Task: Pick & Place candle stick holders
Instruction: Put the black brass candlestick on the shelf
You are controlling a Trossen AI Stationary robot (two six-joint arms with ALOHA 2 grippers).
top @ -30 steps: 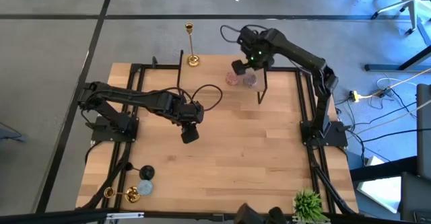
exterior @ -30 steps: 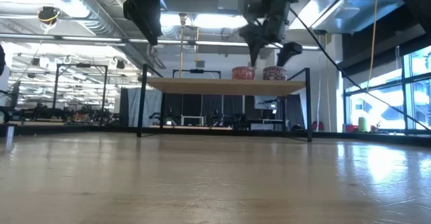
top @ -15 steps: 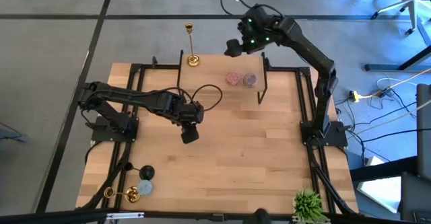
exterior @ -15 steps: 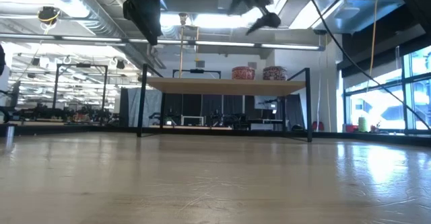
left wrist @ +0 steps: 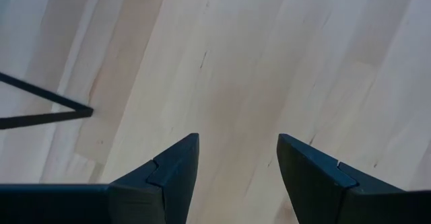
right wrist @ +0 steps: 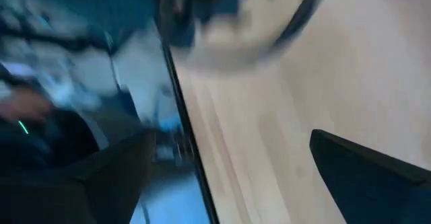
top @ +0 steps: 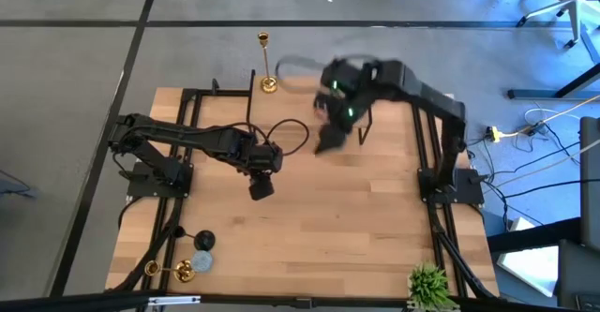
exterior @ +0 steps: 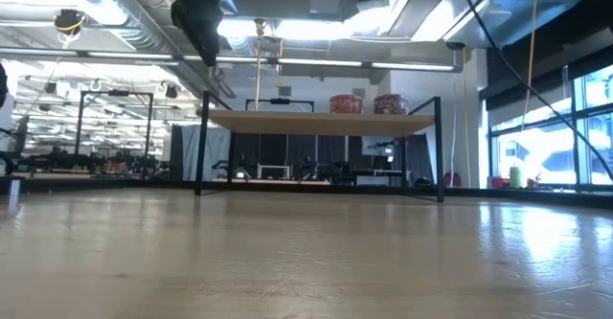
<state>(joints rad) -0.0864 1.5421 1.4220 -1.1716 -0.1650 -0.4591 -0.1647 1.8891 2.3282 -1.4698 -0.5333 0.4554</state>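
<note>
Gold and shiny, one candle stick holder (top: 266,64) stands upright on the far end of a small raised shelf (exterior: 316,121) at the back of the wooden tabletop (top: 309,218). In the low view its thin stem (exterior: 258,65) rises from the left end of the shelf. The other candle stick holder (top: 169,270) lies on its side at the near left corner of the tabletop, next to a dark round thing (top: 203,241). The two holders are well apart.

Two small round pots (exterior: 347,102) sit side by side on the shelf in the low view.

The left gripper (top: 262,185) hangs over the middle of the tabletop, a bit to the left. Its jaws are partly open and hold nothing; in the left wrist view only bare wood shows between the two dark fingers (left wrist: 168,177).

The right gripper (top: 328,141) is over the tabletop just in front of the shelf. It looks smeared in the high view. Its jaws are wide apart and hold nothing; the right wrist view shows wood between them.

A green plant (top: 429,284) sits at the near right edge of the tabletop.
</note>
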